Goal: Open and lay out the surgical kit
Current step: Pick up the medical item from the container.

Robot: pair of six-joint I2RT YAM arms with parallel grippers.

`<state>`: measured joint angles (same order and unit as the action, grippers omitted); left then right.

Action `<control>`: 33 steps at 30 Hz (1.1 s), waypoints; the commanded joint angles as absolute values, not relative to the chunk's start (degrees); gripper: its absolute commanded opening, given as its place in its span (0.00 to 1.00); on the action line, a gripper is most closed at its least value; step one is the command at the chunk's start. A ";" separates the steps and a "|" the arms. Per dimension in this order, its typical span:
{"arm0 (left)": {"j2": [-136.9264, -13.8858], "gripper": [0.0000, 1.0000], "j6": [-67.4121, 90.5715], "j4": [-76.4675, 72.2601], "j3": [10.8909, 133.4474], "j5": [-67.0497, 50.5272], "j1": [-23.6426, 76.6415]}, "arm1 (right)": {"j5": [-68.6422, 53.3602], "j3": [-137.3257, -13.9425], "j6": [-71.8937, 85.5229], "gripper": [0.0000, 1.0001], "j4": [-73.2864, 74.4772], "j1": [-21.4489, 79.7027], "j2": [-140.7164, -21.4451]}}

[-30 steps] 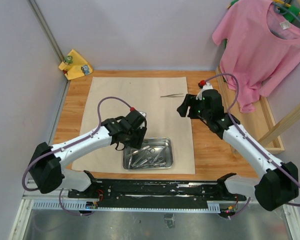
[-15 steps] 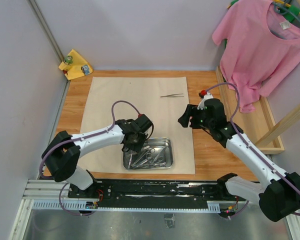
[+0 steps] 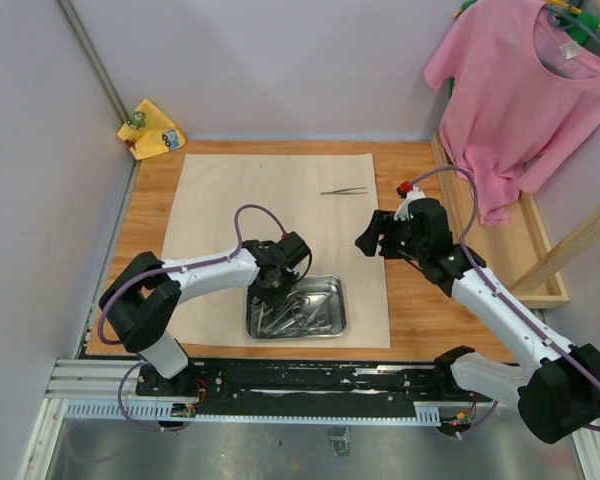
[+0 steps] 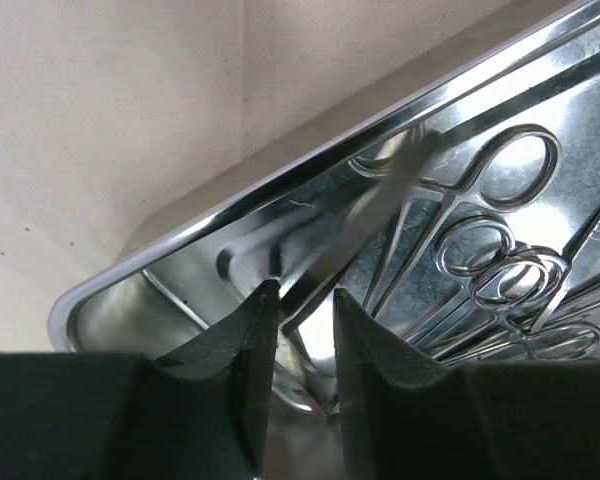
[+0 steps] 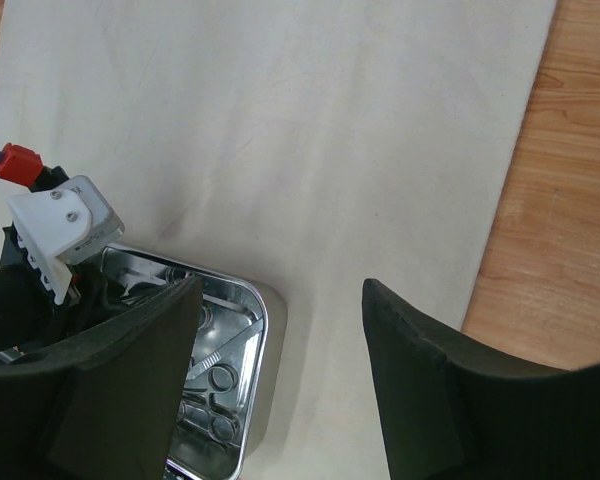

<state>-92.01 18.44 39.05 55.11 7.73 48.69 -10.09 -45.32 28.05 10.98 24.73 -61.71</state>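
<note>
Left wrist camera: a slim steel strip point(image 4: 385, 200) runs up from the narrow gap between the left gripper point(image 4: 298, 298) fingers, smeared right out of focus. It could be tweezers or a forceps shank, and there's no telling whether the pads actually pinch it. The ring-handled forceps point(image 4: 500, 170) show loops and shanks, the shanks running down and left toward the fingers; the far end of the steel tray point(image 4: 280, 195) is off the right edge. Top view: the wrist housing covers those fingertips completely. Right wrist view: the picture's bottom edge cuts the tray, and the left arm point(image 5: 60, 230) blocks its left side.
</note>
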 commanded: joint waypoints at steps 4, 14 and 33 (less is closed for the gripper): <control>-94.10 0.33 17.82 37.86 56.23 7.45 49.13 | -10.70 -44.39 27.33 0.66 9.96 25.22 -61.40; -91.70 0.13 18.74 39.91 58.70 8.75 49.13 | -10.78 -44.43 27.18 0.66 10.52 25.22 -60.55; -94.58 0.06 18.99 43.89 81.28 6.70 49.22 | -4.82 -46.29 25.72 0.67 15.72 25.02 -57.55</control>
